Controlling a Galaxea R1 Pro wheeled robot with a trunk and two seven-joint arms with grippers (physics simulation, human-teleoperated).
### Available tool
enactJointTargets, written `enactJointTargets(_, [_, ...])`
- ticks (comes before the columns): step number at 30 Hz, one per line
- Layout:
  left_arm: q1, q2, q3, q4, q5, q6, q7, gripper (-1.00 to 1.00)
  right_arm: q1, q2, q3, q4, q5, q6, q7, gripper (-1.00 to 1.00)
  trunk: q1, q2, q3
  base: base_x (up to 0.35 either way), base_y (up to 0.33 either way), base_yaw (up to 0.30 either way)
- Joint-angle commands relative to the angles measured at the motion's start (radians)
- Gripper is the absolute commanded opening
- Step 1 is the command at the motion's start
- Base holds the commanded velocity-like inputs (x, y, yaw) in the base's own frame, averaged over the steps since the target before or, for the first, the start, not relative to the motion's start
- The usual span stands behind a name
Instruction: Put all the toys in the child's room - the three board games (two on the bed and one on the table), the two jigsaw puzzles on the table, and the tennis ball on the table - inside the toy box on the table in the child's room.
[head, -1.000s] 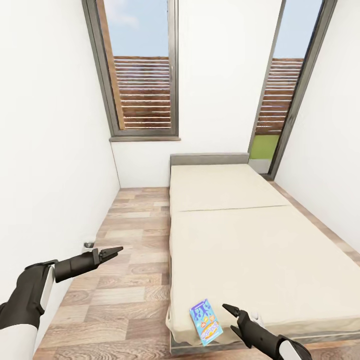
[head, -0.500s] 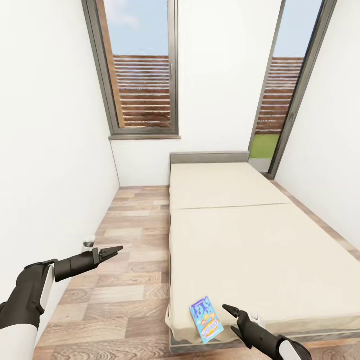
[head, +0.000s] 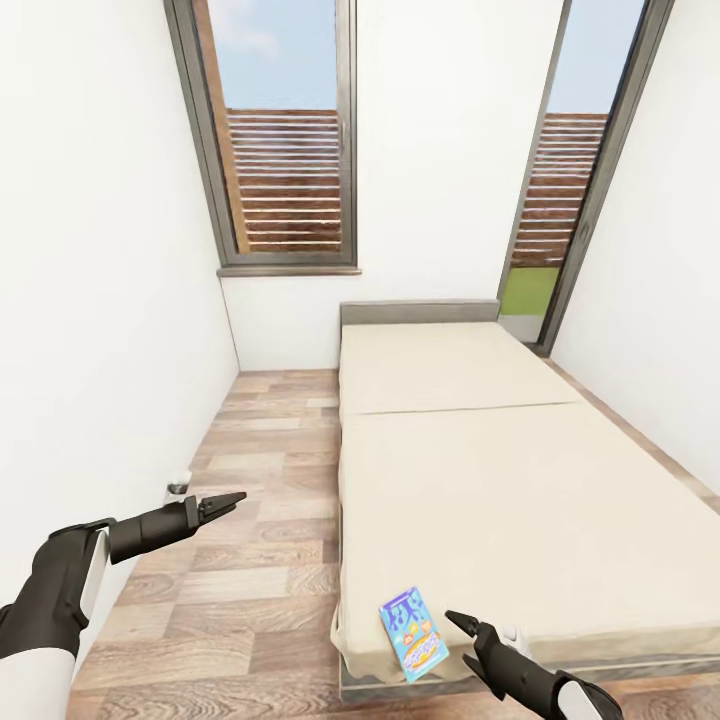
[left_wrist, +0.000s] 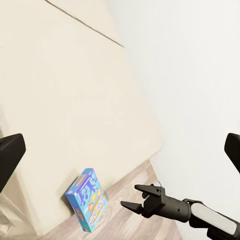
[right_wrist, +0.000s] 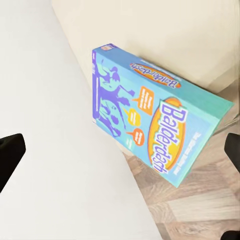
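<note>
A small blue board game (head: 411, 632) with orange-yellow print lies flat on the near left corner of the beige bed (head: 500, 500). The left wrist view shows the same box (left_wrist: 86, 206), and it appears close up as the board game (right_wrist: 150, 125) in the right wrist view. My right gripper (head: 457, 638) hovers open just right of the box, above the mattress edge, and its fingers (right_wrist: 10, 157) frame the box with nothing between them. My left gripper (head: 228, 504) hangs open over the floor, left of the bed, and its fingers (left_wrist: 9, 157) are wide apart.
A strip of wood-plank floor (head: 260, 480) runs between the bed and the white left wall (head: 100, 300). A grey headboard (head: 418, 312) stands below tall dark-framed windows (head: 285, 140). A small fitting (head: 178, 488) sits at the wall's base. The right wall is close to the bed.
The whole picture has slid slightly upward, so the camera has moved. Both grippers hold the same pose and the box lies where it was on the bed.
</note>
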Motion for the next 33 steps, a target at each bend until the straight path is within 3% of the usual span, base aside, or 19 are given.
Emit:
enactJointTargets(1, [-0.001, -0.001, 0.001, 0.0, -0.004, 0.01, -0.007, 1.0, 0.0, 0.0, -0.004, 0.0, -0.004, 0.008, 0.001, 1.0, 0.004, -0.008, -0.004, 0.0, 0.0, 0.0])
enactJointTargets(33, [-0.001, -0.002, 0.0, -0.001, -0.004, 0.005, -0.006, 1.0, -0.001, 0.001, -0.003, 0.0, -0.007, 0.008, 0.002, 1.0, 0.127, -0.232, -0.104, 0.0, 0.0, 0.0])
